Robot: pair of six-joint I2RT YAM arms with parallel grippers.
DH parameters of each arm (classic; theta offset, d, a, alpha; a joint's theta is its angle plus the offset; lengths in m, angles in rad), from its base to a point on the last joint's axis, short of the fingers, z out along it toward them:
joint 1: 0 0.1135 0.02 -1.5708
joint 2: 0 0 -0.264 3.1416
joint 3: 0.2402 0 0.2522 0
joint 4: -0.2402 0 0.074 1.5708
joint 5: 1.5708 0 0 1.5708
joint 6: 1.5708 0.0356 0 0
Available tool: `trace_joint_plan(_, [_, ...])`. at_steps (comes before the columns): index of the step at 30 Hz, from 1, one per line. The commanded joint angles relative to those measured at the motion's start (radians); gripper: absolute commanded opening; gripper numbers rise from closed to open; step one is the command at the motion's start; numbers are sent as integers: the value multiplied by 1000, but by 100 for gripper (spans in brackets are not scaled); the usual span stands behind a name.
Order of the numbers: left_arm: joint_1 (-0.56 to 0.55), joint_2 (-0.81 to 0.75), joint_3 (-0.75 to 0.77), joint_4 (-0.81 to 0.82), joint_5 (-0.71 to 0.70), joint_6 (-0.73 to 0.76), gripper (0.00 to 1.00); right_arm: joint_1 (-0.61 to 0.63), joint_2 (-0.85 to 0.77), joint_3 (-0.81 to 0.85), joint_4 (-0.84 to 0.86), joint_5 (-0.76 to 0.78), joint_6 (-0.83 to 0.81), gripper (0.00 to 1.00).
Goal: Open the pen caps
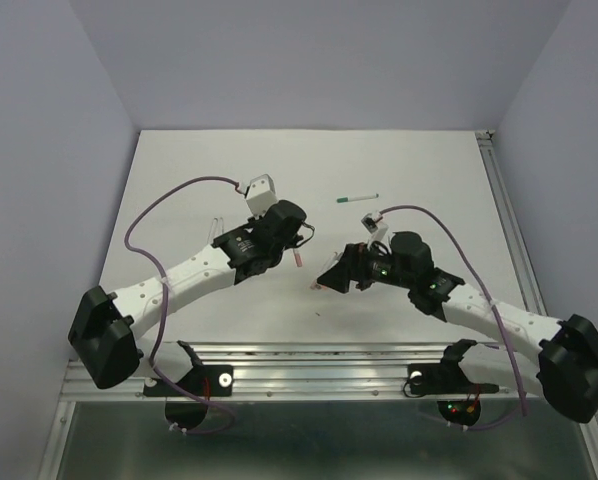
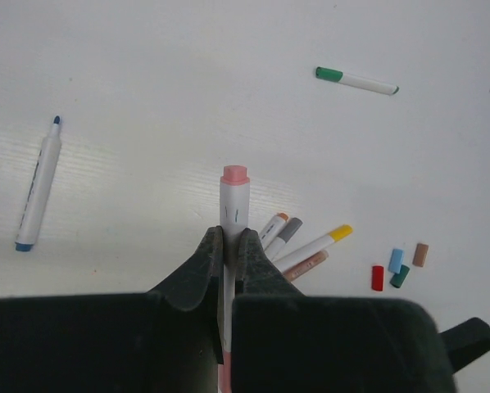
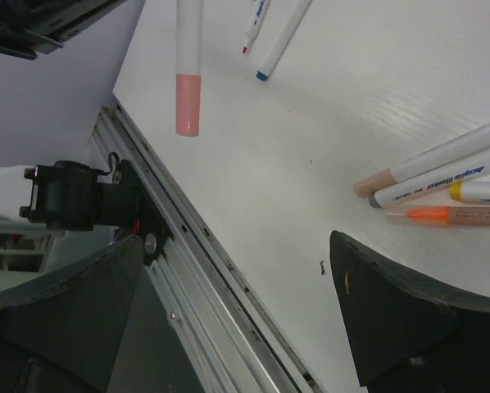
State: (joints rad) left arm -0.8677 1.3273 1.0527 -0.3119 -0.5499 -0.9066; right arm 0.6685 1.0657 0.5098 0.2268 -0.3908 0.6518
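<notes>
With my left hand point(image 2: 229, 246) clenched on the pen point(image 2: 232, 209), I'd centre my released right hand point(image 3: 237, 307) around the pink cap point(image 3: 188, 104) ahead of it, squeeze, then pull straight off.

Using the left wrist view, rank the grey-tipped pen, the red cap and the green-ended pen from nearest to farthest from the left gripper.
1. Grey-tipped pen, just right of the left gripper.
2. Red cap, farther right.
3. Green-ended pen, far ahead, right.
</notes>
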Motion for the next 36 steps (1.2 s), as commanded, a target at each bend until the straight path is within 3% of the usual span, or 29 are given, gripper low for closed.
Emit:
trace_joint_plan(1, [-2,-23,-19,31,-21,-118,0,55,89,88,209,39,34,100])
trace_joint_plan(6, [-5,-31,-30,39,-18,-167,0,82,206,139,246,78,46,99])
trace_joint_plan(9, [-8,-17,-25,39,-13,-179,0,101,243,168,293,64,51,93])
trace_joint_plan(19, [-13,-4,-16,36,-12,-210,0,134,350,242,295,49,68,57])
trace_joint_plan(24, [-13,0,-16,33,-19,-218,0,143,358,251,281,40,75,45])
trace_joint_plan(27, [-13,0,-17,28,-31,-222,0,148,359,259,261,40,77,27])
trace_joint_plan(28, [-13,0,-17,30,-36,-222,0,149,359,260,246,40,77,14])
trace_joint_plan(30, [-13,0,-14,30,-57,-224,0,149,361,265,229,41,88,3])
trace_joint_plan(36, [56,-2,-45,192,-99,-97,0,155,320,240,180,-14,106,1])
